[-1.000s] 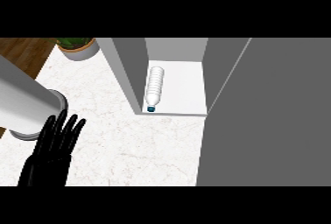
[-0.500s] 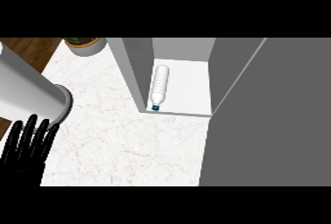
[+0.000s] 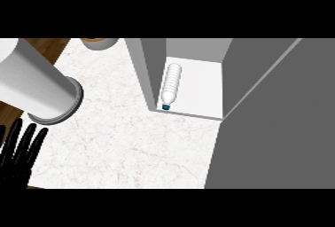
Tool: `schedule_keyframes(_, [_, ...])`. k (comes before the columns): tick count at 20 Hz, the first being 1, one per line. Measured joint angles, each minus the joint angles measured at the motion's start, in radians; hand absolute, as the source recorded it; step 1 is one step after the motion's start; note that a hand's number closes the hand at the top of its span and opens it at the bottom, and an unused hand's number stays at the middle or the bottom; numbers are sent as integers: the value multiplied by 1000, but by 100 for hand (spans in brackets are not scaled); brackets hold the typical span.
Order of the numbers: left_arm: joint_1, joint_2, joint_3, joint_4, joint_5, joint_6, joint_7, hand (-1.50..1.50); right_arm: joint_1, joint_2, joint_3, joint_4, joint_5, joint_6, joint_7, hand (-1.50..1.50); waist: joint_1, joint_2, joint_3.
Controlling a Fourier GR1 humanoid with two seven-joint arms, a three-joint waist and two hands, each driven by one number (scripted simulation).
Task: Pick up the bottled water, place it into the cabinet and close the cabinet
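The bottled water [image 3: 171, 84] lies on its side inside the open cabinet [image 3: 204, 88], close along the cabinet's left wall. Its long axis runs from back to front, and its blue cap points out toward the cabinet's front edge. Well to the left of the cabinet, the left hand [image 3: 17, 150] shows with fingers straight and a little spread, holding nothing. The cabinet stands on a white marble counter [image 3: 131, 142], its grey door [image 3: 274, 124] swung open at its right. Left of the cabinet's back stands a round pot [image 3: 98, 43], and beyond the counter shows a wooden floor [image 3: 57, 44].
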Motion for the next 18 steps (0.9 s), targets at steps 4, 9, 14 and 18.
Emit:
schedule_keyframes(4, [0,24,16,1,10,-37,4,-150,-52,-3,-1,1,-8,2,29,150,26,10,-2])
schedule_keyframes(9, [-2,48,33,8,18,-71,8,-150,-119,-14,-8,2,-16,14,59,150,61,19,-5])
schedule_keyframes(14, [-9,66,41,13,24,-96,16,-150,-207,-58,-39,0,-22,53,71,150,96,19,-9])
schedule_keyframes(18, [-13,74,46,17,27,-104,22,-150,-284,-69,-40,3,-25,69,102,150,110,17,-11])
